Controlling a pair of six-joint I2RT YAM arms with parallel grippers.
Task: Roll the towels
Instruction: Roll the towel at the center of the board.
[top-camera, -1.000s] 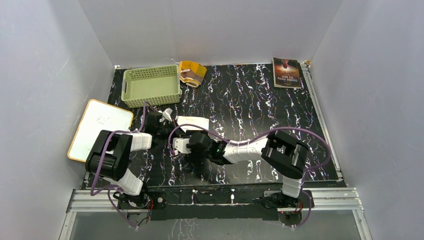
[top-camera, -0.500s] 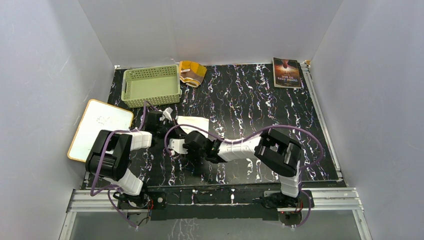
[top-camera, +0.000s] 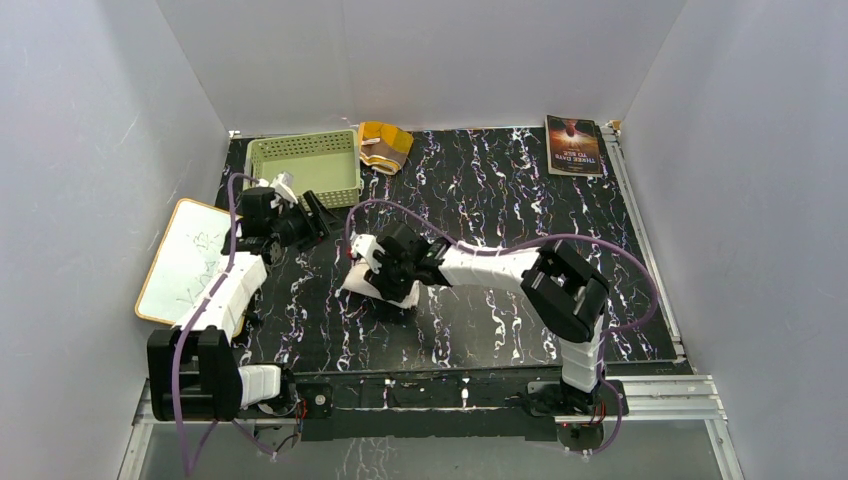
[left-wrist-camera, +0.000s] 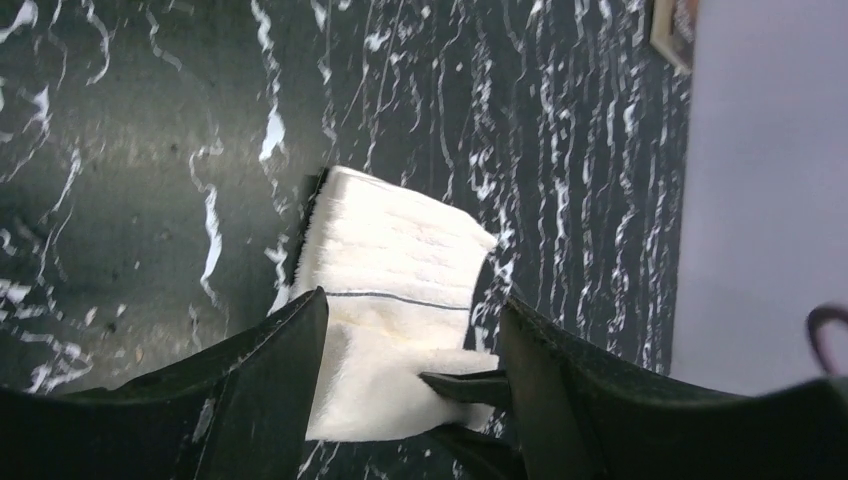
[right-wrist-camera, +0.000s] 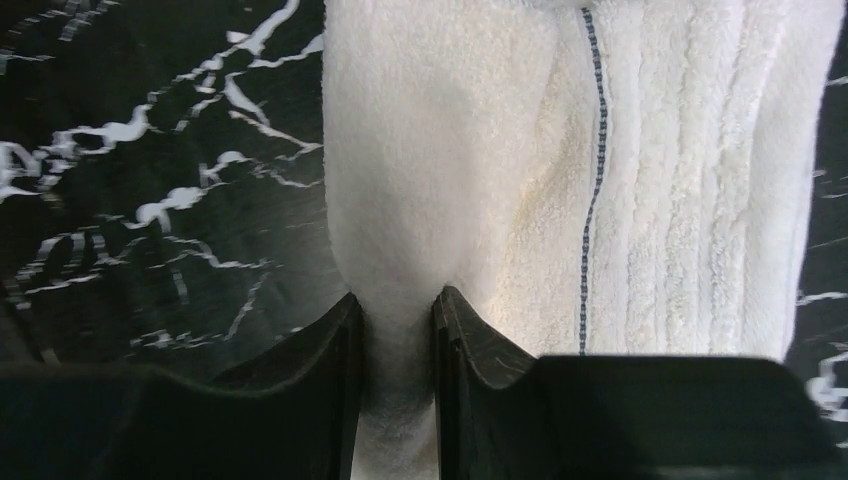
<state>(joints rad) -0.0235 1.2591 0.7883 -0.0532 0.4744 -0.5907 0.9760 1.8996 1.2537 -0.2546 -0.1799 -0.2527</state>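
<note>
At the far left, the white board (top-camera: 195, 260) lies over the table (top-camera: 600, 250) edge, and my left arm reaches up along it. The left gripper (top-camera: 318, 212) hangs just in front of the green basket (top-camera: 303, 170). Its jaws are spread wide and hold nothing. In the left wrist view the two dark fingers (left-wrist-camera: 270, 380) frame the white towel (left-wrist-camera: 395, 290) on the table beyond them, well apart from it. To the right of that, on the black marbled top near the middle, lies the white towel (top-camera: 362, 285), mostly flat, with a thin blue stitched line across it. The right gripper (top-camera: 385, 280) sits on its near end. In the right wrist view the right gripper (right-wrist-camera: 397, 300) has its jaws drawn narrow, pinching a raised fold of the white towel (right-wrist-camera: 620, 180) between them. The ribbed rest of the cloth spreads out flat to the right of the fold. From the left wrist camera I also see a dark finger of that gripper (left-wrist-camera: 470, 385) biting into the towel's edge. Farther back, just right of the basket at the far edge, the brown towel (top-camera: 384, 143) lies in a bunched lump; I cannot tell how tightly it is rolled. The book (top-camera: 574, 146) lies in the far right corner, well apart from both arms.
</note>
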